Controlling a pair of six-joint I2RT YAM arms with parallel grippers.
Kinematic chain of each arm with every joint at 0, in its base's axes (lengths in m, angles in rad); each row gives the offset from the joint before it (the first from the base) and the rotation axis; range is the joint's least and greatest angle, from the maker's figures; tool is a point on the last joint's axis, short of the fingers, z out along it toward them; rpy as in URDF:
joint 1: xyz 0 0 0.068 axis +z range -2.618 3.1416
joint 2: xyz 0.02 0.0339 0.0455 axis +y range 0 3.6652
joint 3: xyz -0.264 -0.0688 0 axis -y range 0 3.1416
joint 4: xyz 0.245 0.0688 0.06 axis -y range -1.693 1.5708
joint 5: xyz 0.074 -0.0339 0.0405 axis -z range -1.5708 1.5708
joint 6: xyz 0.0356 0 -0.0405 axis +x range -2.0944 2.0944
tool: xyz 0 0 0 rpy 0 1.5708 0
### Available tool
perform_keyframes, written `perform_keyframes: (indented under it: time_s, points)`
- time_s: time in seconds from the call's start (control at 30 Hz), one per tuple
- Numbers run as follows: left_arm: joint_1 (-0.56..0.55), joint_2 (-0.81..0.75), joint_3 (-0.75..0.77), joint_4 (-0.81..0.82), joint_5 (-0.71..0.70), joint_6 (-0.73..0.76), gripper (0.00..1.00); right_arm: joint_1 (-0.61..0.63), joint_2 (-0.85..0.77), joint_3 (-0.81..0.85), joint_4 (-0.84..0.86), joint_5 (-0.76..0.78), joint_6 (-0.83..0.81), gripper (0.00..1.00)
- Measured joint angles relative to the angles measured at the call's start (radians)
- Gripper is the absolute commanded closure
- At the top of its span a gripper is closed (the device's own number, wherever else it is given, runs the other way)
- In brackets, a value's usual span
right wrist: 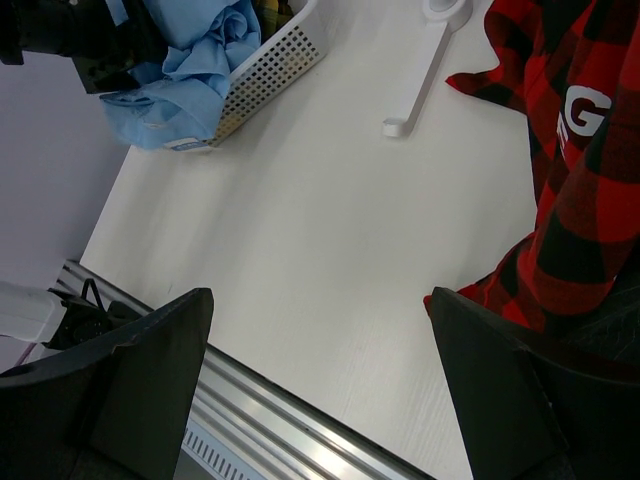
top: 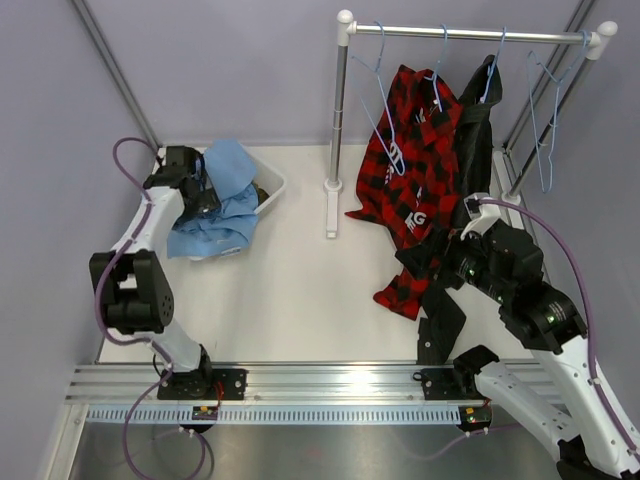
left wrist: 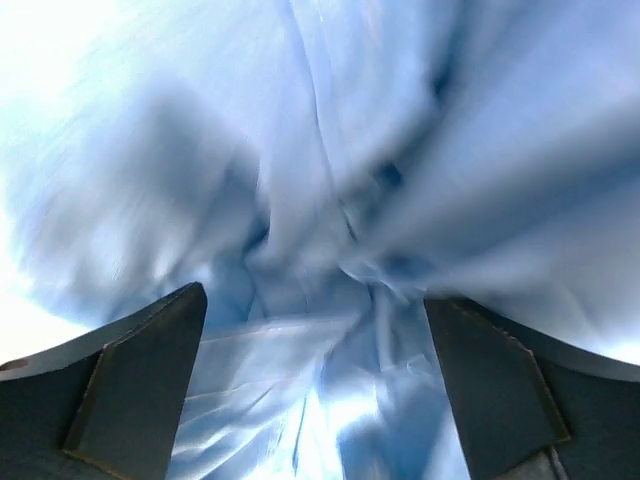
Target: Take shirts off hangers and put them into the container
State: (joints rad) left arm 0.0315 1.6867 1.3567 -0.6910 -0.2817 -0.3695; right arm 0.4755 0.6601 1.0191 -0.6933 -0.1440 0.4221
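1. The left end effector (left wrist: 318,400) is released: in its wrist view we see both fingers (left wrist: 140,390) spread wide with nothing pinched between them, and blurred blue cloth fills the view beyond
2. From the top we find it at the container (top: 273,182), which stands at the far left of the bench (top: 300,290), with the blue shirt (top: 225,200) bunched around it
3. The blue shirt lies partly in the container; its near part spills over the rim and down onto the bench
4. In the right wrist view a scrap of yellow plaid (right wrist: 272,12) shows inside the container, just beside the blue shirt
5. The right end effector (right wrist: 320,390) is released too: its fingers stand wide apart and we see only bare bench between them
6. It hangs high over the bench with the red shirt (top: 415,160) just beside its right finger; we cannot tell whether they touch
7. Four hangers (top: 546,150) hang on the rail (top: 470,33)
8. One carries the red shirt, whose lower part trails down toward the bench
9. The next one to the right carries the black shirt (top: 478,130), which touches the red shirt
10. The other two are bare: one left of the red shirt, one at the rail's right end
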Motion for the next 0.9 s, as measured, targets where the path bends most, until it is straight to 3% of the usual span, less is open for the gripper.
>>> perform_keyframes:
  time_s: [0.47,0.67,0.9]
  points:
    - [-0.005,-0.463,0.122,-0.069,0.140,0.003,0.01,0.000,-0.011,0.086,-0.041,0.025,-0.046,0.01]
    - [-0.006,-0.679,0.169,-0.124,0.214,0.041,0.01,0.000,0.010,0.293,-0.092,0.161,-0.127,0.01]
    - [-0.009,-1.013,0.211,-0.134,0.196,0.097,0.01,-0.001,-0.040,0.459,-0.089,0.331,-0.261,0.01]
